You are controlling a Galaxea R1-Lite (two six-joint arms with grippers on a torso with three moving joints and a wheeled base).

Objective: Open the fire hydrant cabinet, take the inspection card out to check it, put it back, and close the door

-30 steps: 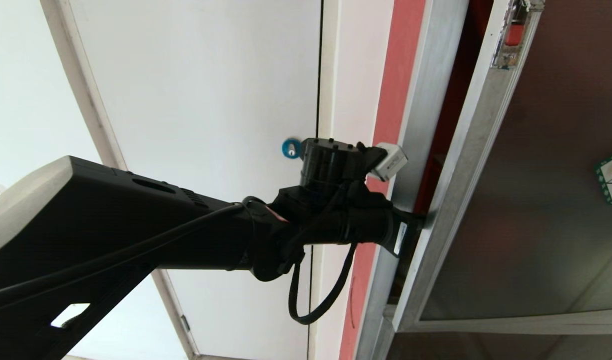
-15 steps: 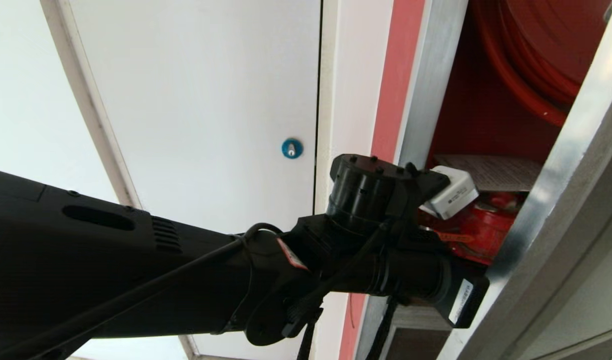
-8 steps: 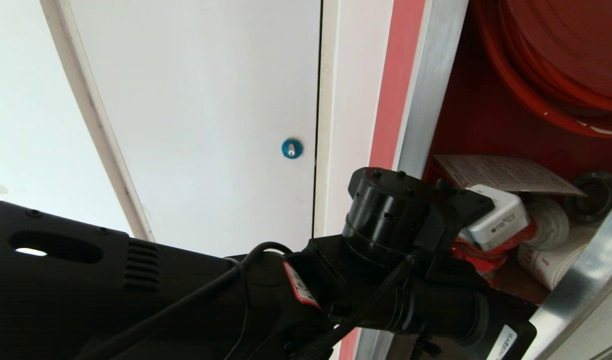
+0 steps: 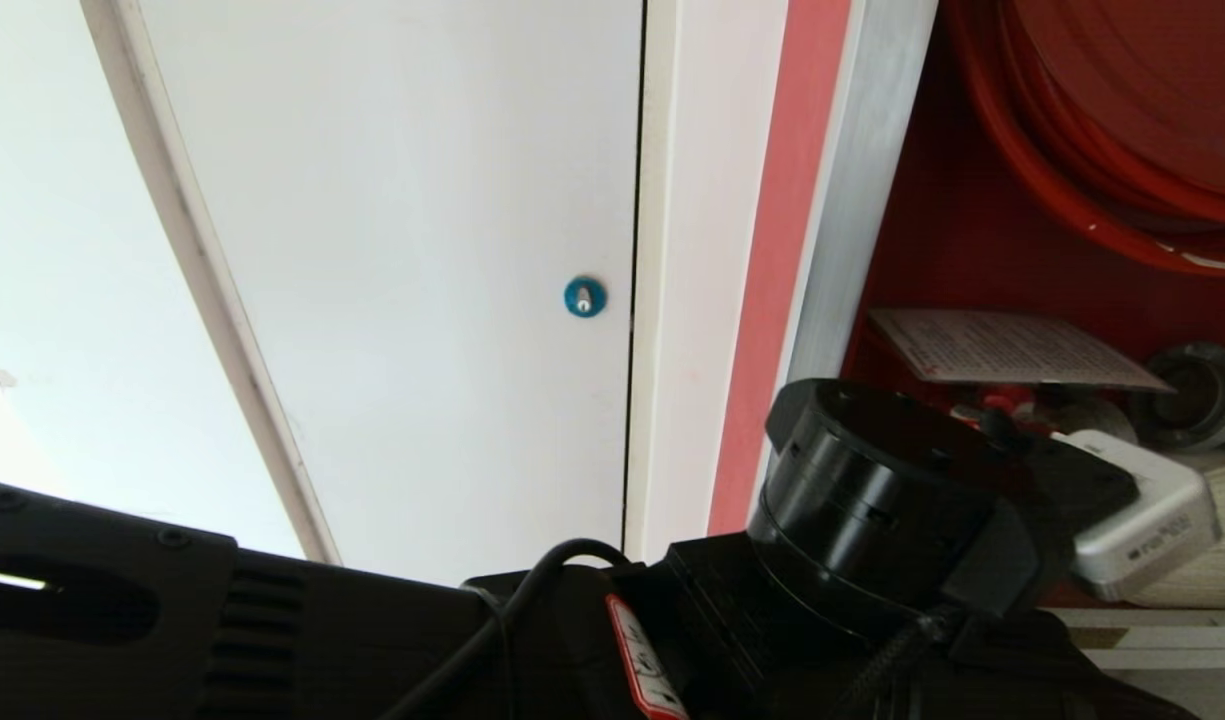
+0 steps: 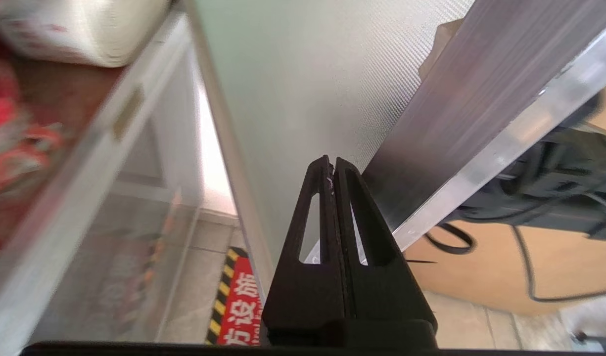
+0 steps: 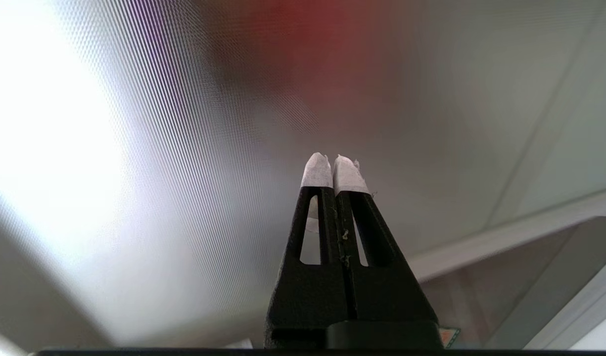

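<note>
- Head view: the fire hydrant cabinet [image 4: 862, 200] stands open, its silver upright frame bordering a red interior; the inspection card [image 4: 1002, 347] lies inside, propped at a tilt above the red valve, just beyond the left arm's wrist.
- Inspection card, appearance: a white sheet printed with a fine table, its near edge lifted; whether a clear sleeve covers it cannot be told from here.
- Inspection card, handling (judged): light, thin and flexible, likely slippery if sleeved; it should bend rather than break. The free near edge or a corner looks the best place to pinch, with a gentle grip to avoid creasing.
- Left wrist view: the left gripper [image 5: 332, 165] has its fingers pressed together on nothing, its tips beside the aluminium edge of the door [image 5: 481, 123], which is swung out from the cabinet; the white rolled hose [image 5: 80, 29] shows on the cabinet floor.
- Right wrist view: the right gripper [image 6: 335, 165] is clenched on nothing, its tape-tipped fingers close before a pale, blurred panel; this arm appears parked.
- Beside the cabinet: a plain white door with a round blue lock [image 4: 584, 296], not part of the task.
</note>
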